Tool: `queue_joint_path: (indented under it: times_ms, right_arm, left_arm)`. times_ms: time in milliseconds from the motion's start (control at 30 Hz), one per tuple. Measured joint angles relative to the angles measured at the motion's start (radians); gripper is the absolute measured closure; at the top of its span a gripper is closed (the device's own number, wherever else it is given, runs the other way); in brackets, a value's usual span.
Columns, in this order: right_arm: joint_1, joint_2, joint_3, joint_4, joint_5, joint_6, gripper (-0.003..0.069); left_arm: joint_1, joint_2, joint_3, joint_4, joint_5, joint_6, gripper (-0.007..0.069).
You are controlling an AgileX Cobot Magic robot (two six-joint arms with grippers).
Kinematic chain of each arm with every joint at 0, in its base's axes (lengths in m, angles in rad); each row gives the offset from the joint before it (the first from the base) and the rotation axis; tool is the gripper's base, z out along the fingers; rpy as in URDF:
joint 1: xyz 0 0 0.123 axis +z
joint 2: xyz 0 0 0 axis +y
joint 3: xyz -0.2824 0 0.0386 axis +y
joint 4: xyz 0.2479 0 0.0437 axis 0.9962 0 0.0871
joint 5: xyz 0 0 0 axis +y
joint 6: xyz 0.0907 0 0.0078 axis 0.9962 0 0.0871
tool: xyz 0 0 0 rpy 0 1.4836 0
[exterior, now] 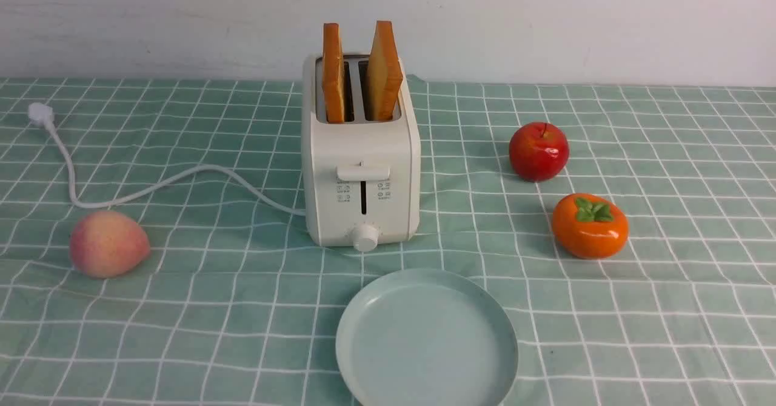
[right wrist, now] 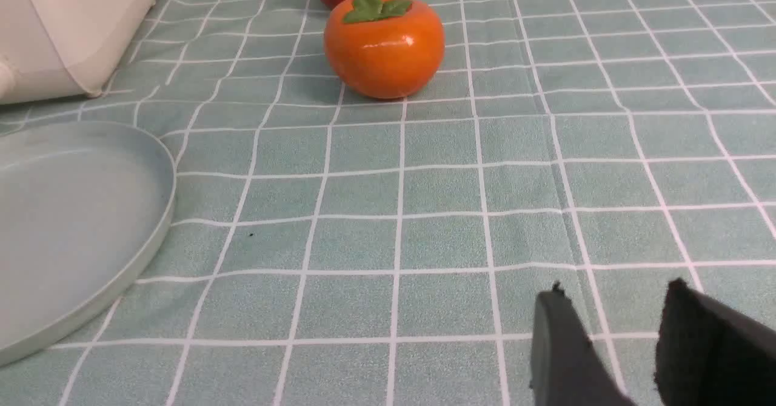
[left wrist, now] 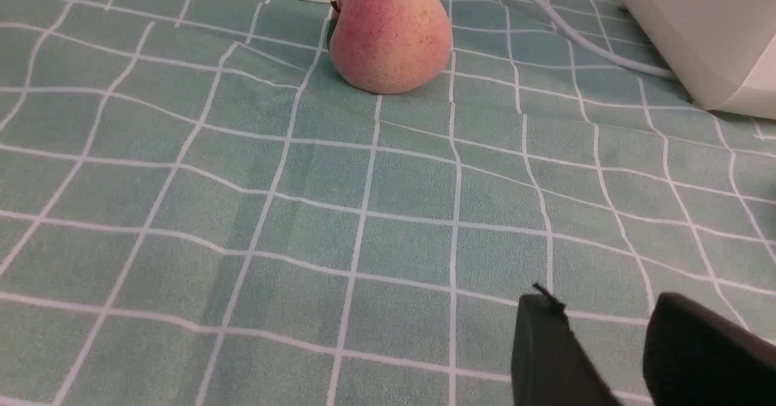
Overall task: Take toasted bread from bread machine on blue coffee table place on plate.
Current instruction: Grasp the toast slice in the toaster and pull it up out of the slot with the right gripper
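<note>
Both grippers, left and right, have jaws apart with nothing between them. Both slices stand in the toaster, behind the plate. Each is best pinched high across its faces, then drawn straight up, clear of the slot.

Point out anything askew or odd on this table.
The two toast slices stand high out of the toaster and splay apart at the top. The toaster's cord ends in a loose plug lying on the cloth, unconnected. Nothing looks spilled or broken.
</note>
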Motion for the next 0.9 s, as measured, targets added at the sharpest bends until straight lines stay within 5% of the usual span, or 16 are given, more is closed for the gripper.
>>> queue_joint_path:
  times_ms: [900]
  right_arm:
    - [0.0,0.0,0.007,0.008,-0.067,0.0,0.0419]
  left_arm:
    - [0.0,0.0,0.0,-0.017,-0.221,0.0,0.0387]
